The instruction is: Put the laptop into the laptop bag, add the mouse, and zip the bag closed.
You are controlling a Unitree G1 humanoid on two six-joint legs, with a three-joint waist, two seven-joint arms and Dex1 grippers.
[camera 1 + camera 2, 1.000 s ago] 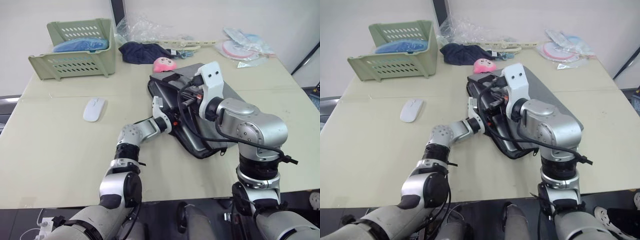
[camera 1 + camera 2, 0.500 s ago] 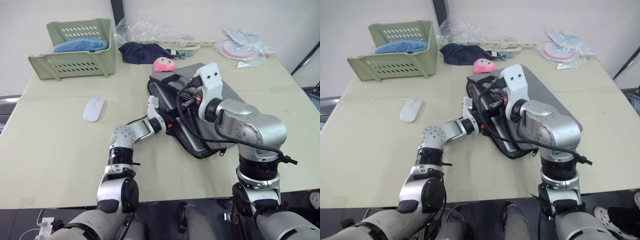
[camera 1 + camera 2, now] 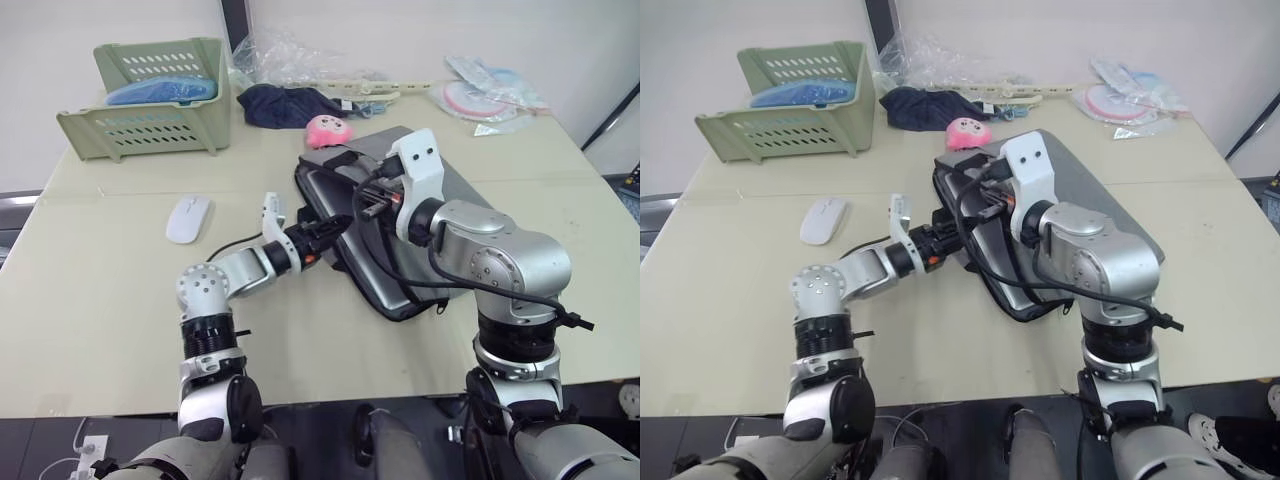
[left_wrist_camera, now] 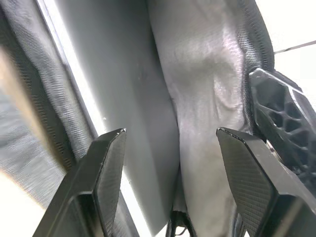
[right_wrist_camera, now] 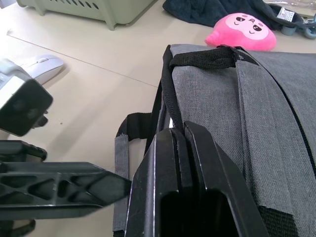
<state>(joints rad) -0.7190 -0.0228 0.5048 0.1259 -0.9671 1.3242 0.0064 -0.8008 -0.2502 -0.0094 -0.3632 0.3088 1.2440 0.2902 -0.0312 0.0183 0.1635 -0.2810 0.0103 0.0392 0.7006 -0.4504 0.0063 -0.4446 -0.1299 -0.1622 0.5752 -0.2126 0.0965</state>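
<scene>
The grey laptop bag (image 3: 462,183) lies in the middle of the table with its long side open toward my left arm. The silver laptop (image 4: 128,74) sits inside it, between the fabric walls. My left gripper (image 3: 327,228) is open at the bag's mouth, one finger on each side of the laptop's edge and the lining. My right gripper (image 5: 177,133) is shut on the bag's upper edge by the black trim, next to a strap handle (image 5: 212,57). The white mouse (image 3: 188,217) rests on the table to the left of the bag, apart from both grippers.
A pink plush toy (image 3: 328,128) lies just behind the bag, with a dark cloth (image 3: 285,103) beyond it. A green basket (image 3: 150,95) stands at the back left. Plastic packets (image 3: 490,95) lie at the back right.
My left elbow has swung out to the left, and the left gripper has drawn back a little toward the bag's mouth. The right gripper has kept its hold on the bag's edge.
</scene>
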